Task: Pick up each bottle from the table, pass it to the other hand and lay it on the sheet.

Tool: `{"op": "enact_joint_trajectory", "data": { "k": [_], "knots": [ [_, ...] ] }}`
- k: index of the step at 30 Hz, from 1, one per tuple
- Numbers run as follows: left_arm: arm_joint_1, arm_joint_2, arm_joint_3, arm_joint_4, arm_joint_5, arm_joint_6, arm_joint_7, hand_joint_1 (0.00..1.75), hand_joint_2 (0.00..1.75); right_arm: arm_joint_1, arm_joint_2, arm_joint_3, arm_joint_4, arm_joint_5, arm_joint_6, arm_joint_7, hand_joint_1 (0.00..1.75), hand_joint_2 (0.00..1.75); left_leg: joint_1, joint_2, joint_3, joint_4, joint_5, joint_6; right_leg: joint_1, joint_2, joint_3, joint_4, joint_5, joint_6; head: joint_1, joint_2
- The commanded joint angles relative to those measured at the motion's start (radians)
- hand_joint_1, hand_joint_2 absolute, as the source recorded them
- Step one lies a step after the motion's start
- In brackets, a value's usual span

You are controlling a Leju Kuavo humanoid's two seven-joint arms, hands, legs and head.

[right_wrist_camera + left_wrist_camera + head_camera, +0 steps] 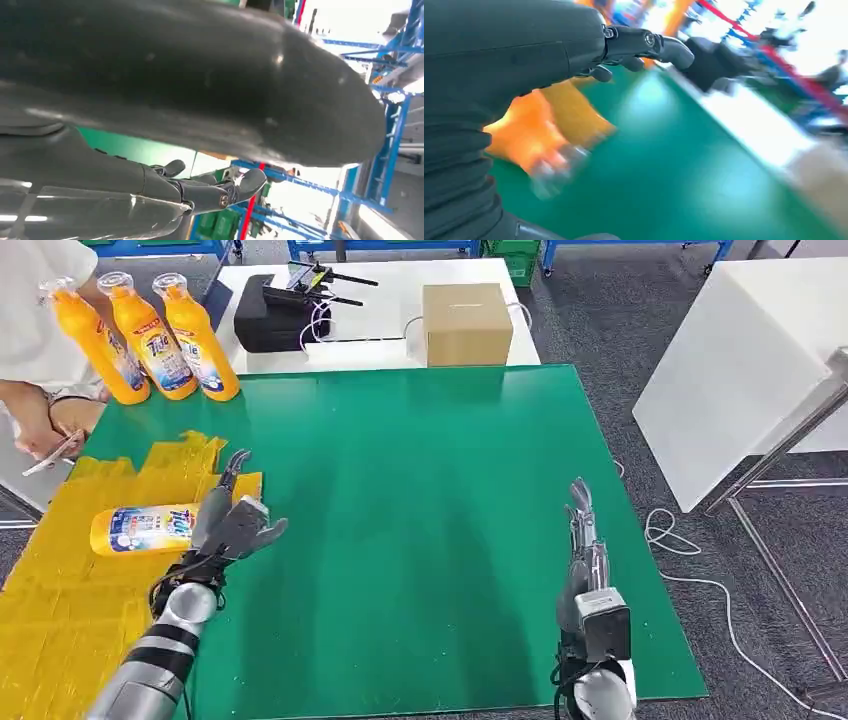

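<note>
One bottle (145,528) lies on the yellow sheet (70,590), just beside the open, empty left hand (232,523); three bottles (150,338) stand beyond by a person's hand (45,430); right hand (583,525) open, empty

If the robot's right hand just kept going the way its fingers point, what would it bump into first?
Probably nothing soon: the right robot hand points across bare green table. The cardboard box sits beyond, left of that line, though depth is unclear.
</note>
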Motion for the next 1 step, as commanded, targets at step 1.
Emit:
{"op": "enact_joint_trajectory", "data": {
  "k": [1],
  "knots": [
    [0.204, 0.022, -0.125, -0.377, 0.428, -0.34, -0.009, 0.0, 1.75, 0.021, 0.001, -0.004, -0.03, 0.004, -0.007, -0.016, 0.0, 0.0, 0.001, 0.001, 0.002, -0.001, -0.002, 0.0, 0.0, 0.001, 0.002, -0.001, -0.001, 0.001, 0.0, 0.0]
  ]
}}
